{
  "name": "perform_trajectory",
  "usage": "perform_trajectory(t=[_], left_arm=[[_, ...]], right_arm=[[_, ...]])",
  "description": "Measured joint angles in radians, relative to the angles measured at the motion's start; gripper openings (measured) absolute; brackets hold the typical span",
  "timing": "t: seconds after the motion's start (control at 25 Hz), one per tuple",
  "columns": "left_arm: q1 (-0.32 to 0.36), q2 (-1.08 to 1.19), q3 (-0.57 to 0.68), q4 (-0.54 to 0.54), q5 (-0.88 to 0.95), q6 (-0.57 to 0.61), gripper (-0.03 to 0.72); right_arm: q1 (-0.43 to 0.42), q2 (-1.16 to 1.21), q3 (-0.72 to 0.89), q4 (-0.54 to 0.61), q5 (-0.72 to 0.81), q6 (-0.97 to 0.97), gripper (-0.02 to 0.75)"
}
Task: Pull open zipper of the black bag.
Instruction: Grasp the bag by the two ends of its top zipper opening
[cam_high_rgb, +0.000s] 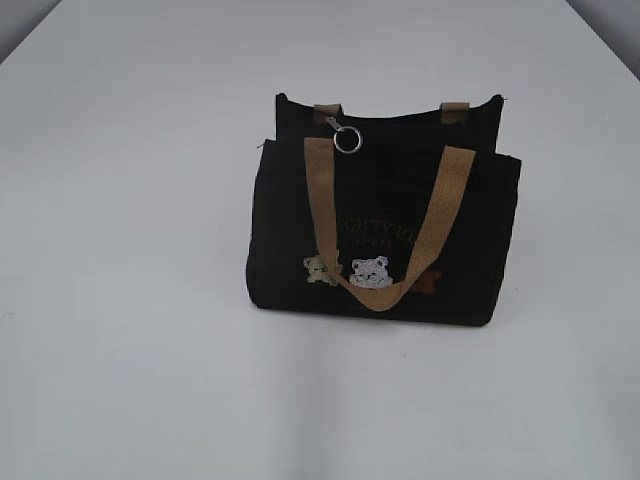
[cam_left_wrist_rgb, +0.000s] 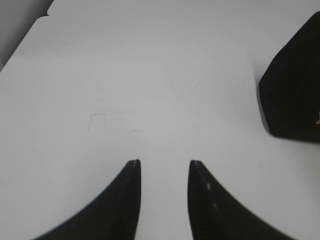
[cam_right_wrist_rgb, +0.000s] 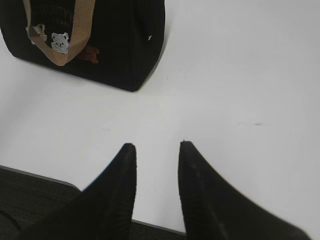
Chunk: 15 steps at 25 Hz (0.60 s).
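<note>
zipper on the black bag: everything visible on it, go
Only the zipper's pull end shows clearly: a small grey metal pull with a round silver key ring, hanging over the front near the top left of the black bag, beside the left tan strap. The zip line along the top edge is black on black and hard to trace; whether it is closed cannot be told. Nothing else touches it, and neither wrist view shows it.

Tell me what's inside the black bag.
Nothing inside shows. The black bag stands upright on the white table; its fabric walls and top edge, with the zipper pull ring hanging there, hide the interior in every view.
</note>
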<state>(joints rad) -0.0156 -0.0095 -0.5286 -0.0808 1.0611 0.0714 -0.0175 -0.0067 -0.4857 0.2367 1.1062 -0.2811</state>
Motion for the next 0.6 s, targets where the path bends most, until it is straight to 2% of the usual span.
perform_trajectory(t=[0.6], left_arm=[[0.0,0.0,0.0,0.0,0.0,0.0,0.245]], right_arm=[[0.0,0.0,0.0,0.0,0.0,0.0,0.236]])
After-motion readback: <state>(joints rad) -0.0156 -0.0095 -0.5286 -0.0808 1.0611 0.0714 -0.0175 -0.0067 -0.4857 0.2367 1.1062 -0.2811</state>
